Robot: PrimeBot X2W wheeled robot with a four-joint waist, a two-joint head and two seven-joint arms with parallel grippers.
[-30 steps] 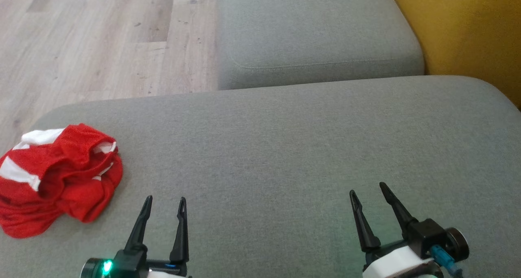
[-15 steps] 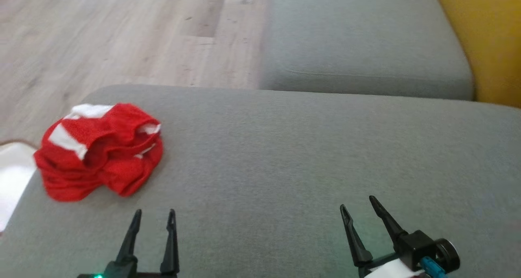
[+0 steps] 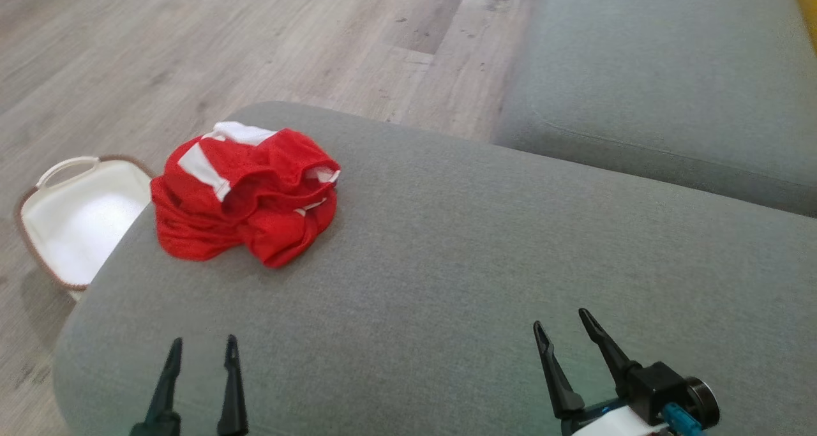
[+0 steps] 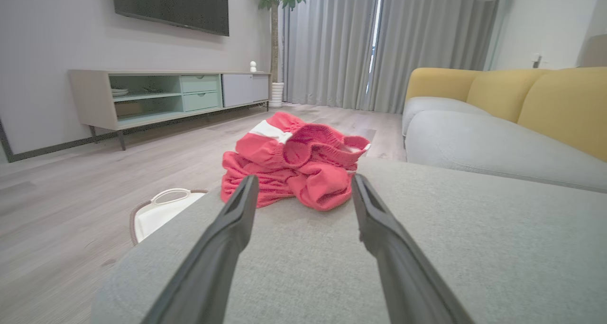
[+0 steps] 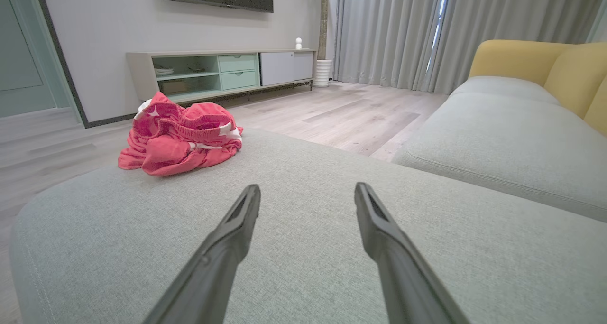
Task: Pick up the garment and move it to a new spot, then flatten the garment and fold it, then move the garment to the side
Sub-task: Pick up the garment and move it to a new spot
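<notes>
Head view: red garment [image 3: 246, 196] with white panels lies bunched in a heap on the grey cushion [image 3: 447, 263], near its far-left corner, resting on the fabric top. L gripper [image 3: 203, 343] at lower left, fingers spread, nothing between them, near side of the heap and apart from it. R gripper [image 3: 562, 321] at lower right, fingers likewise spread and empty, well apart from the garment. White basket [image 3: 67, 163] with brown rim sits on the wood floor [image 3: 191, 53] just beside the cushion's left edge. Second grey seat [image 3: 670, 91] beyond, upper right. Left wrist view: both fingers parted over the cushion; heap dead ahead, framed between the tips, waistband opening uppermost. Contact not evident. Basket low left. Bkgd: TV cabinet [image 4: 166, 91], wall TV [image 4: 170, 4], curtains [image 4: 379, 44], yellow backrest [image 4: 521, 101]. Right wrist view: fingers parted, bare cushion between and ahead; garment off to the left, far end of the cushion, well clear of the tips.
</notes>
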